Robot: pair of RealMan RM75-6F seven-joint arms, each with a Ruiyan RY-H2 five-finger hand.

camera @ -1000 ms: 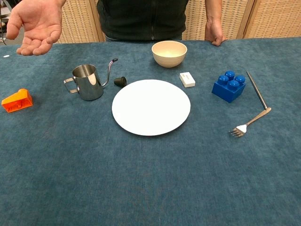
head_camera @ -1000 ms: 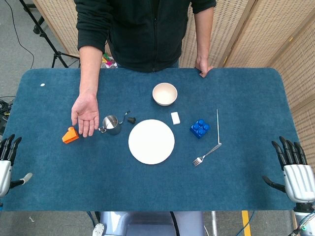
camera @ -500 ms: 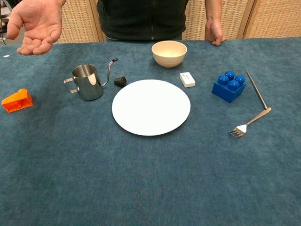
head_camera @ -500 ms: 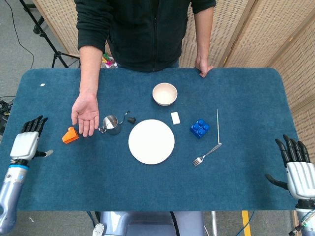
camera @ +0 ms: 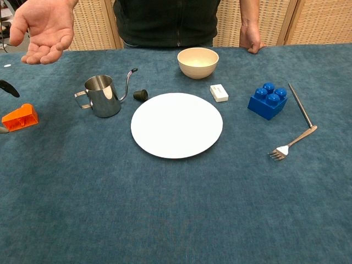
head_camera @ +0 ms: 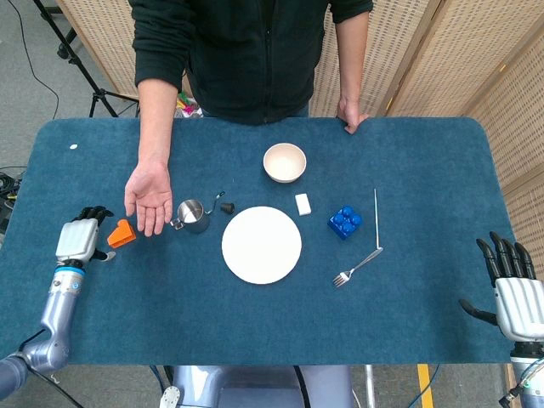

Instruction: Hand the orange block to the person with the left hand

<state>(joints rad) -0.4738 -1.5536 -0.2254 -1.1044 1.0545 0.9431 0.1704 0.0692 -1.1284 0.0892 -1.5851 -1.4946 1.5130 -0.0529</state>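
The orange block [head_camera: 121, 233] [camera: 20, 117] lies on the blue table, left of the steel jug. My left hand [head_camera: 82, 239] is just left of it, fingers apart and empty, close to the block; whether it touches is unclear. In the chest view only a dark fingertip [camera: 8, 88] and the pale thumb tip show at the left edge. The person's open palm [head_camera: 149, 196] [camera: 44, 27] hovers just above and right of the block. My right hand [head_camera: 513, 292] hovers open at the table's front right corner.
A steel jug [head_camera: 192, 215] stands right of the block, with a small black cap [head_camera: 228, 206] beside it. White plate [head_camera: 262, 245], cream bowl [head_camera: 284, 162], white eraser [head_camera: 303, 204], blue brick [head_camera: 344, 222] and fork [head_camera: 357, 268] lie toward the middle and right.
My left hand has moved forward and rightward from the front left edge to right beside the orange block. The right hand barely shifted. The person's palm stays put.
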